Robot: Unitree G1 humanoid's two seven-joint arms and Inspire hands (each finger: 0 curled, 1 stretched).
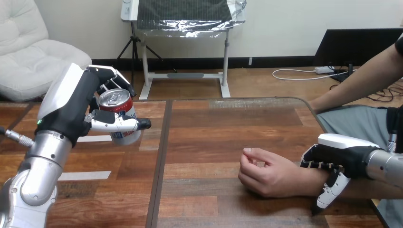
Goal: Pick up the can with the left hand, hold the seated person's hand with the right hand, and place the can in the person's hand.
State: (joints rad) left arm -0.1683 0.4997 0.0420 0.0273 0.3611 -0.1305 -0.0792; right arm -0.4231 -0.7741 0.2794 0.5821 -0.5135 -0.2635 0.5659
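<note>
Grasping the can, the left hand holds it top-up above the left part of the table, fingers and thumb wrapped round its body. Near the table's right edge, the person's hand rests loosely curled on the wood. The right hand sits on the person's wrist, fingers over it, thumb down the near side, apparently clasping it.

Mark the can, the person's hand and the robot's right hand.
can [122, 108]: head view, red side wall below the lid.
person's hand [270, 174]: head view, back of the fist.
right hand [343, 155]: head view, black part below white shell.
</note>
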